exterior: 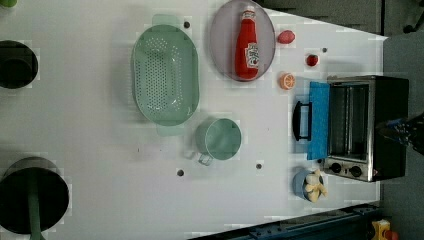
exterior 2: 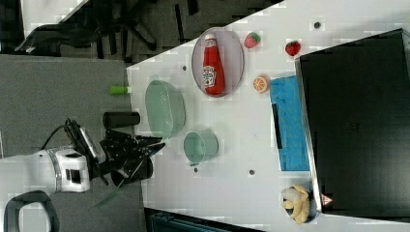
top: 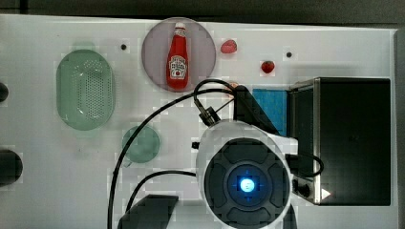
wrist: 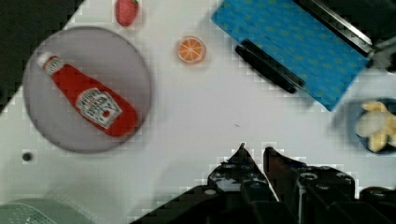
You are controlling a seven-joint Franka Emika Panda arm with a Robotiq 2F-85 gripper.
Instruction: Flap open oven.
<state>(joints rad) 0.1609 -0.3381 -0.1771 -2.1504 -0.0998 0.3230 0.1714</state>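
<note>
Hovering with gripper (wrist: 254,150) fingers nearly together, risking clipping the oven's (exterior: 367,127) already lowered door (wrist: 289,49) if descending carelessly.

The silver-framed, black-topped oven (exterior: 367,127) stood with its blue glass door (exterior: 318,120) flapped down flat, well beyond the fingertips (wrist: 242,151).

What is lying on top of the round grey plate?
On the round grey plate lies one red plastic ketchup bottle with a white cap, on its side. The part of the plate directly under the bottle is covered, so it cannot be seen.
</note>
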